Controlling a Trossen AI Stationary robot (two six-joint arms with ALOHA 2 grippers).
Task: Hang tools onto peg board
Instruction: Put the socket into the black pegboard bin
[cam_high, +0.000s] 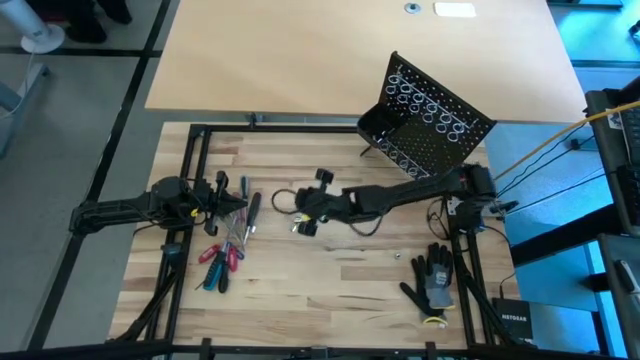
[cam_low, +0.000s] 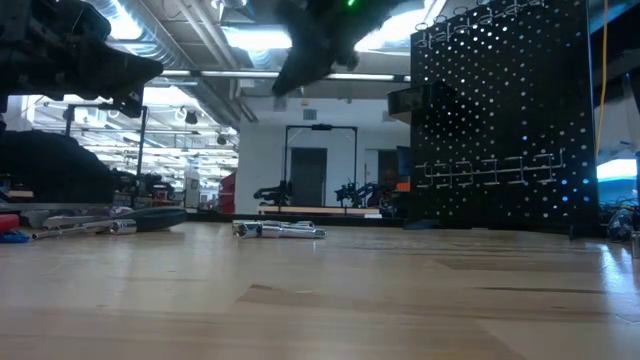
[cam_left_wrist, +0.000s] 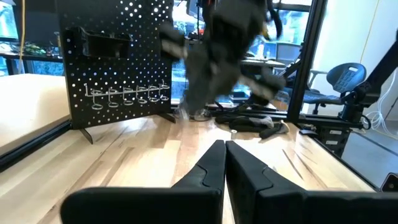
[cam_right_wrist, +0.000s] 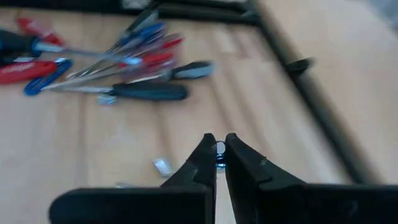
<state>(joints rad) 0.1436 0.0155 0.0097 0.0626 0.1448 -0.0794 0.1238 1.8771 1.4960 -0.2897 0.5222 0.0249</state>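
The tools (cam_high: 225, 250), slim screwdrivers with red, blue and black handles, lie flat in a loose pile on the wooden table's left side, also in the right wrist view (cam_right_wrist: 124, 68). The black peg board (cam_high: 430, 120) stands on thin legs at the far right; its wire rings (cam_left_wrist: 127, 96) are bare. My right gripper (cam_right_wrist: 220, 144) hangs above the table's middle, shut on a small silver bit (cam_right_wrist: 220, 149). Another silver bit (cam_right_wrist: 163, 166) lies on the wood below it. My left gripper (cam_left_wrist: 225, 146) is shut on nothing, level, above the pile's far side. My right gripper pinches the small silver bit (cam_right_wrist: 220, 149) between its two fingertips (cam_right_wrist: 208, 149). The fingers slant down from the table's right side. The bit is lifted clear of the table.
Silver bits (cam_low: 280, 230) lie on the table's middle. A black-and-grey glove (cam_high: 432, 280) lies at the near right. A black frame rail (cam_high: 190, 170) runs along the table's left and far edges. Bare wood lies between the pile and the glove.
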